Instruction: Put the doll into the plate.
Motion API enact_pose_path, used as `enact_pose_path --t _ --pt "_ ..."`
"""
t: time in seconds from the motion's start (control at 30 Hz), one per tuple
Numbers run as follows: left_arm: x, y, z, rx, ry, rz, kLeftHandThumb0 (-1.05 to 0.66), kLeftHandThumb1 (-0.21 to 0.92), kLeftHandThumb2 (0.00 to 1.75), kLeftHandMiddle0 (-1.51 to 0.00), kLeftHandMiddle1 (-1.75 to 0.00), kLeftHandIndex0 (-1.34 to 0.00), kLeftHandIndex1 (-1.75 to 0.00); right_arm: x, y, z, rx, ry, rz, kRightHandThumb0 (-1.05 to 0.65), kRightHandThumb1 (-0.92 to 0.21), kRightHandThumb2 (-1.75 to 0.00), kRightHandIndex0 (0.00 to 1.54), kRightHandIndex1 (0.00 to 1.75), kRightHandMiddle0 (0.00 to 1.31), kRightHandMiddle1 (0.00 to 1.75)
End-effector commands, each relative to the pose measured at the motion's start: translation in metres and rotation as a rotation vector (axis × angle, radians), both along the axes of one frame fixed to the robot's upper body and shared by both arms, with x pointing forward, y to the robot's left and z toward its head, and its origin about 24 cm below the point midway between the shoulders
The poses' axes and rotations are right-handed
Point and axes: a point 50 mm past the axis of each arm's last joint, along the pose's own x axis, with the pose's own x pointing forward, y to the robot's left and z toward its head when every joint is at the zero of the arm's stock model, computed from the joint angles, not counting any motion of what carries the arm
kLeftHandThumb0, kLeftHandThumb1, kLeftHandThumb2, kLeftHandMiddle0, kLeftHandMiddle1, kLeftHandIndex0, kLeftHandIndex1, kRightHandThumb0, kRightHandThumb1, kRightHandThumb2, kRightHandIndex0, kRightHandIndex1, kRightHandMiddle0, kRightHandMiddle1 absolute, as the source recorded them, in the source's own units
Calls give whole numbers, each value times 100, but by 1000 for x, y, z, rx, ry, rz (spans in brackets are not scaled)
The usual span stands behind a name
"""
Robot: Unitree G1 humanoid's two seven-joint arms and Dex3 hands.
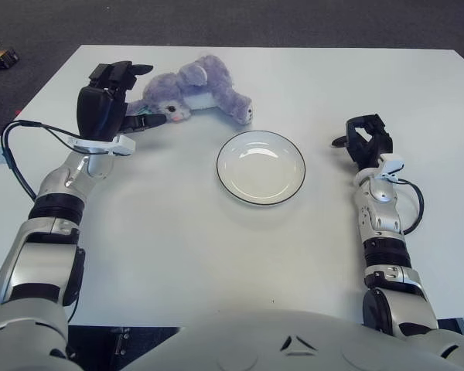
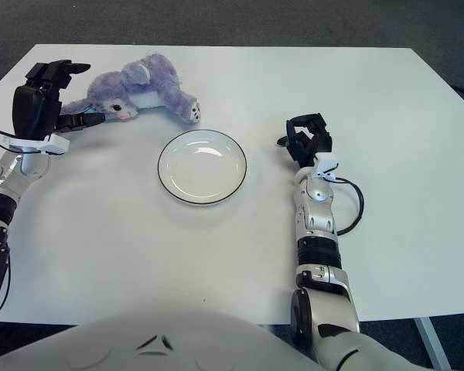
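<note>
A white table (image 1: 178,255) carried everything. The purple plush doll (image 1: 193,91) lay on its side near the far edge, just behind the empty black-rimmed plate (image 1: 261,167) at centre, so the transfer had not begun. The left hand (image 1: 108,104) stood just left of the doll's head, fingers spread around it, apparently setting up a grasp. The right hand (image 1: 365,141), right of the plate, idled with fingers curled, holding nothing.
</note>
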Motion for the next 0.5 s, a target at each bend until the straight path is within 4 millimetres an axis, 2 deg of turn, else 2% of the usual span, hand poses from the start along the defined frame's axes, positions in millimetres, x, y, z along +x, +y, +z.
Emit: enact_pose_path --t 0.0,0.13,0.27,0.47 --pt "2 3 7 11 -9 6 -49 92 13 -53 -5 -23 -65 -5 1 -14 21 57 -3 -35 -92 -36 74 138 37 157" --pt "15 -6 13 -31 68 -50 -53 92 9 -45 -2 -20 -64 -5 2 -14 23 58 -1 -35 -92 -36 74 138 37 157" --pt "18 -7 14 -45 100 -68 -56 92 4 -37 0 -17 -61 -6 3 -15 24 59 -1 -35 -92 -35 74 138 37 157" --pt "21 -10 15 -56 135 -80 -57 92 2 -34 0 -16 -59 -6 3 -15 25 60 -2 -35 -92 -35 74 137 38 157"
